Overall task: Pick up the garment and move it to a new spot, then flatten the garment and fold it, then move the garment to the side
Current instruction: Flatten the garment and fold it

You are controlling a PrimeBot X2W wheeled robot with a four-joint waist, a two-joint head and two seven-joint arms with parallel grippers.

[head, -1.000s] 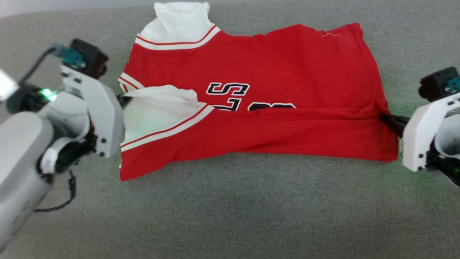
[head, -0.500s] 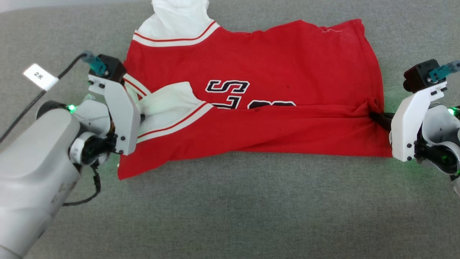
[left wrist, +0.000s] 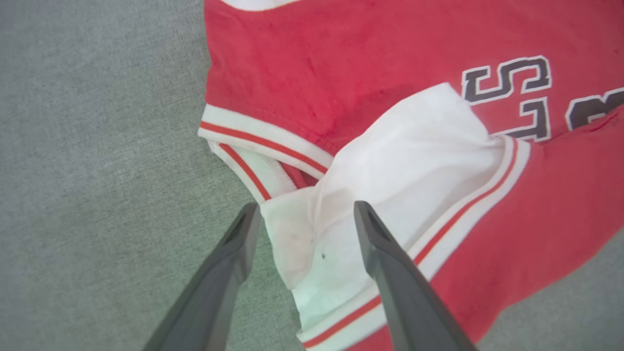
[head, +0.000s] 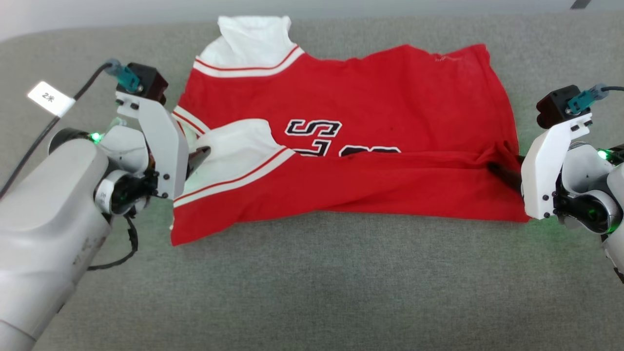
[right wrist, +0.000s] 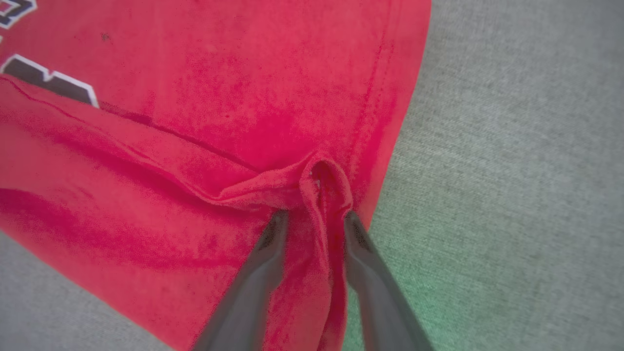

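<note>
The left gripper (left wrist: 303,209) gapes wide astride the white sleeve (left wrist: 414,146), holding nothing. The garment (head: 370,97) lies half-folded across the grey cushion's (head: 312,282) far middle. The right gripper (right wrist: 312,217) stands half-parted around a hem pucker, grip unclear. Both should back straight out without dragging cloth.

The left gripper (left wrist: 305,207), pinched shut on the white sleeve (left wrist: 419,146) of the garment (head: 380,107) a moment ago, now has its fingers spread wide, the sleeve lying loose between them. The right gripper (right wrist: 314,215) has parted too, less widely, with a raised ridge of red cloth between its fingers.
</note>
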